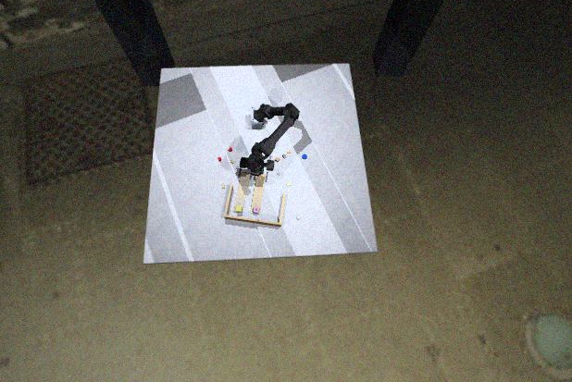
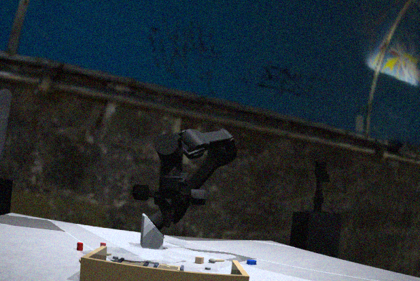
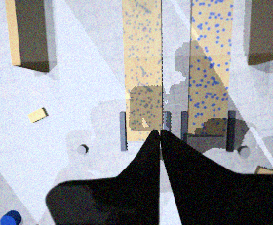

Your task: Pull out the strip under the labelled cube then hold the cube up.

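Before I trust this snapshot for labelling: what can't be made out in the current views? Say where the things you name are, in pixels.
- Label on the pink cube (image 1: pixel 256 210) or green cube (image 1: pixel 239 208): top view, too small and grainy to read.
- Both cubes: cut off by the wrist view's upper edge.
- Cubes in the exterior view: hidden behind the frame's (image 1: pixel 252 220) (image 2: pixel 163 273) near wall.

Dark rails (image 3: pixel 123 131) (image 3: pixel 231 131) are flanking the near ends of two strips (image 1: pixel 259 193) (image 3: pixel 143 57) (image 3: pixel 211 72), hindering a sideways approach. A wooden frame (image 1: pixel 254 220) (image 2: pixel 163 271) is walling the far ends; its near side is lying open between the side walls.
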Robot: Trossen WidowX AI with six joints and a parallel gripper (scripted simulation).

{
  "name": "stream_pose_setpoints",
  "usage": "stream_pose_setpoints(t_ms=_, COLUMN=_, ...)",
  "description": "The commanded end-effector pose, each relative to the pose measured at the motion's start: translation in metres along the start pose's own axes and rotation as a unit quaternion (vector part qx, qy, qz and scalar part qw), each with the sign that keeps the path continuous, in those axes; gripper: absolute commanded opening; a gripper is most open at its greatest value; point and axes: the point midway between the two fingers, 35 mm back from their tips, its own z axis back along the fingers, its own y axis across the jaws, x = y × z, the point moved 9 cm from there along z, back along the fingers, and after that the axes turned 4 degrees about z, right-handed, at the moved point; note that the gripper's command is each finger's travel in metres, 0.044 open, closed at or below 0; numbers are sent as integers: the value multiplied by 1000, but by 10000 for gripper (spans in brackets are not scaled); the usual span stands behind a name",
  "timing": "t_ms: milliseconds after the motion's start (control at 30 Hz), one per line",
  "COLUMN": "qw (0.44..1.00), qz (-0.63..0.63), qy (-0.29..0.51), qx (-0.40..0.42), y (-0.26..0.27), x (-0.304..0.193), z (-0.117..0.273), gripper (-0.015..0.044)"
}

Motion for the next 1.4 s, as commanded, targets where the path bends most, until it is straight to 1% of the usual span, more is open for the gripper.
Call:
stream_pose_setpoints(t_ms=0, qw=994, qz=-5, qy=108, qx=-4, y=11, x=15, z=-31, gripper=0)
stream_pose_setpoints(t_ms=100, qw=990, qz=-7, qy=141, qx=-5, y=15, x=18, z=-39, gripper=0)
stream_pose_setpoints(t_ms=333, qw=990, qz=-7, qy=141, qx=-5, y=15, x=17, z=-41, gripper=0)
stream_pose_setpoints(t_ms=1367, qw=990, qz=-7, qy=141, qx=-4, y=15, x=2, z=-90, gripper=0)
